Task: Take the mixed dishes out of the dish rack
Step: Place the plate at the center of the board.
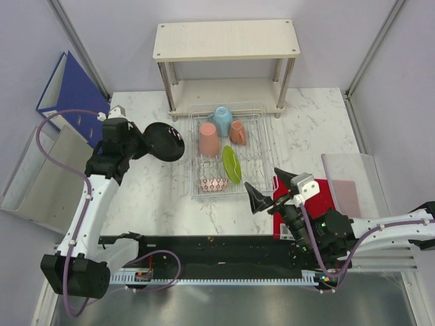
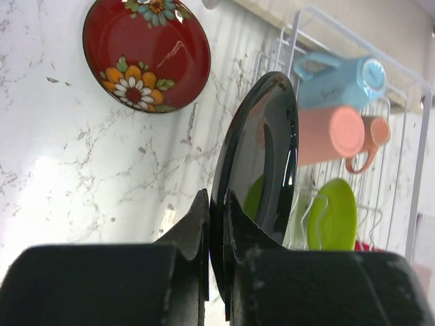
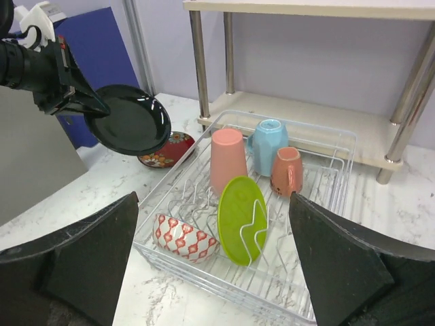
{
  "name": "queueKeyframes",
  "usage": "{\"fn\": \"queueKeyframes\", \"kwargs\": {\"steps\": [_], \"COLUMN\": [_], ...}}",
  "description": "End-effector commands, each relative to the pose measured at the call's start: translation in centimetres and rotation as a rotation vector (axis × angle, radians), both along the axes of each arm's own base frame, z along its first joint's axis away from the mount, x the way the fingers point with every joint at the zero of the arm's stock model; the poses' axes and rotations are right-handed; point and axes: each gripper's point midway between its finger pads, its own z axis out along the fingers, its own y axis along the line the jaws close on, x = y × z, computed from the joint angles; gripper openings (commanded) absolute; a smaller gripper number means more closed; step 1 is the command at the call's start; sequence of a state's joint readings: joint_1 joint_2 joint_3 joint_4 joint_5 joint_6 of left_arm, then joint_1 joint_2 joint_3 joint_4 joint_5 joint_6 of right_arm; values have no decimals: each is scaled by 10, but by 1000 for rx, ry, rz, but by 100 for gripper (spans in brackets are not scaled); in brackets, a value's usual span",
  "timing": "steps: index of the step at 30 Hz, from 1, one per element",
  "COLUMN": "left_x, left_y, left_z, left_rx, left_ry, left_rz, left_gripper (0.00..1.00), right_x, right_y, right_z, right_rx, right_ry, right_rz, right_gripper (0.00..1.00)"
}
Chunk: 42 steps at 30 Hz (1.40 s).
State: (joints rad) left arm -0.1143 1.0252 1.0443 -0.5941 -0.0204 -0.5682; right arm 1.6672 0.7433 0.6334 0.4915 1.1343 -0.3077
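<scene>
Nearest, the right hand hangs released, fingers spread wide, over the worktop, with a red mat beneath its wrist. Just ahead of it stands the rack. In the rack's near end the green plate stands on edge in the wires straight ahead of that hand, and the bowl sits to the plate's left. Beyond them are the upturned pink cup, the mug to its right, and the blue cup behind both. Past the rack's left side, the left hand is clenched on the rim of the black plate, holding it tilted in the air, clear of the rack. Below it a red floral plate lies flat on the worktop. Farthest back stands the shelf.
</scene>
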Motion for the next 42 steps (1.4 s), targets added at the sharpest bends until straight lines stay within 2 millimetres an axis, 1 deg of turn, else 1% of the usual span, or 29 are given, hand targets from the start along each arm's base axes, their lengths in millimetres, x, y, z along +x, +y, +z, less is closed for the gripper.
{"fn": "queueKeyframes", "kwargs": {"steps": [1,3,4,5,6,7,8,9,10,11,12,13,14,16,17,19,21,24,26,31,34,35,36,38,39,41,42], "left_x": [41,58,73,80,90,99,105,113,117,125,131,136,141,149,153,163,171,175,174,168,163,161,159,156,154,151,150], "left_y": [21,26,26,27,32,35,39,39,50,55,59,60,65,70,75,78,75,72,72,72,73,73,72,70,69,68,66], "left_z": [13,10,0,-2,0,-13,-17,-16,-18,-31,-31,-36,-50,-55,-64,-66,-77,-95,-103,-139,-154,-161,-166,-170,-172,-173,-171], "left_rx": [-108,-131,-127,-117,-105,-93,-89,-91,-91,-87,-86,-92,-99,-105,-107,-96,-83,-73,-70,-59,-50,-47,-52,-59,-62,-78,-88], "left_ry": [-53,-54,-24,-17,-20,13,18,-3,-6,23,23,34,64,71,87,69,87,127,145,226,275,296,316,331,339,350,351], "left_rz": [168,193,194,197,205,219,226,223,247,254,259,258,263,269,273,263,217,183,177,167,163,157,149,141,138,136,131], "left_gripper": [2,2,2,2,2,2,2,2,2,2,2,2,2,2,2,2,2,2,2,2,2,4,10,17,27,36,43], "right_x": [1,1,2,1,1,1,0,1,1,1,1,2,2,2,2,3,3,4,3,3,3,3,3,3,3,4,4], "right_y": [-13,-19,-21,-24,-24,-24,-26,-27,-28,-30,-31,-32,-34,-38,-39,-42,-44,-44,-41,-35,-32,-32,-30,-28,-28,-25,-24], "right_z": [-23,-24,-25,-23,-25,-26,-25,-28,-28,-29,-29,-30,-30,-31,-31,-31,-30,-29,-30,-35,-36,-35,-36,-38,-39,-42,-44], "right_rx": [56,64,70,85,82,88,90,79,78,78,82,84,94,103,102,108,113,112,99,78,63,62,56,44,38,30,27], "right_ry": [72,78,85,88,88,94,97,99,101,102,104,104,106,108,108,109,109,107,106,107,104,103,102,100,100,100,100], "right_rz": [-4,-2,-4,2,5,8,12,8,7,4,3,0,4,1,1,-6,-5,-7,-9,-11,-12,-15,-13,-16,-18,-21,-21], "right_gripper": [98,98,98,98,98,98,98,98,98,98,98,98,98,98,98,98,98,98,98,98,98,98,98,98,98,98,98]}}
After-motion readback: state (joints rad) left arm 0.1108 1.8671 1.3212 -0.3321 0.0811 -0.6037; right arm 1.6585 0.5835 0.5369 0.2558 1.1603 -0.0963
